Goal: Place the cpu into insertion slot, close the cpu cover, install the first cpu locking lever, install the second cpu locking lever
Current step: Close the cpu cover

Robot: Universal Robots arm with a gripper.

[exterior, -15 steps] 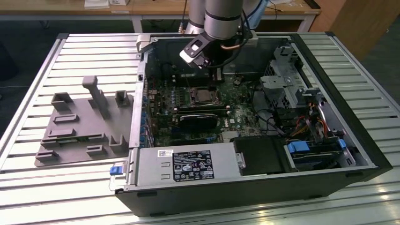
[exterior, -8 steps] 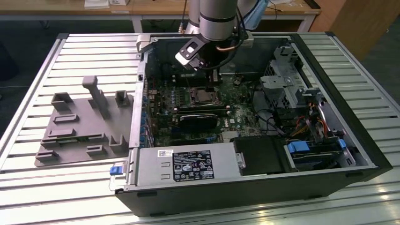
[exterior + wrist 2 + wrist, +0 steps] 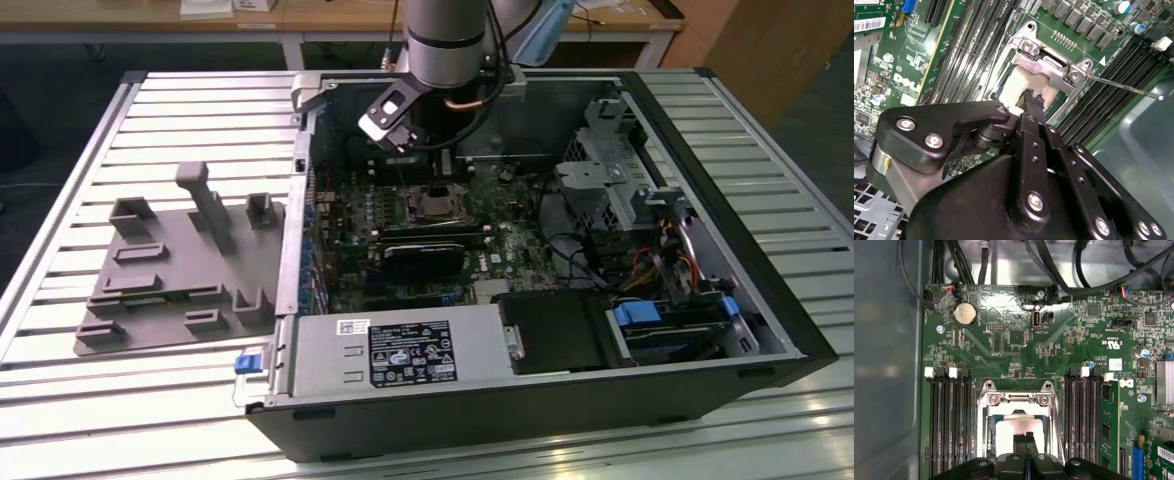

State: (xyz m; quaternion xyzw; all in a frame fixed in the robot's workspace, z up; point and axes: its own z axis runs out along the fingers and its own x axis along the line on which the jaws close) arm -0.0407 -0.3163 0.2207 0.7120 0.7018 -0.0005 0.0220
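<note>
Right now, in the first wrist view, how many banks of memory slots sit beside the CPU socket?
2. One bank lies beside the cpu cover on the side nearer the coin battery; the other lies opposite. The gripper hides part of both.

Exterior view: high, off the arm (image 3: 447,40), angled down at the whole open computer case (image 3: 747,330) on a slatted table (image 3: 134,420); medium distance, arm enters from the far side. First wrist view: close, almost straight down on the motherboard (image 3: 1004,340), with the gripper (image 3: 1025,437) tips at the frame edge. Second wrist view: closer still, oblique, looking from behind the gripper (image 3: 1030,97) body along its fingers. Both wrist views share the cpu cover (image 3: 1016,399) (image 3: 1046,67) and the flanking memory slots (image 3: 949,425) (image 3: 1114,80). The exterior view shares the same cover (image 3: 437,206), small, mid-board.
</note>
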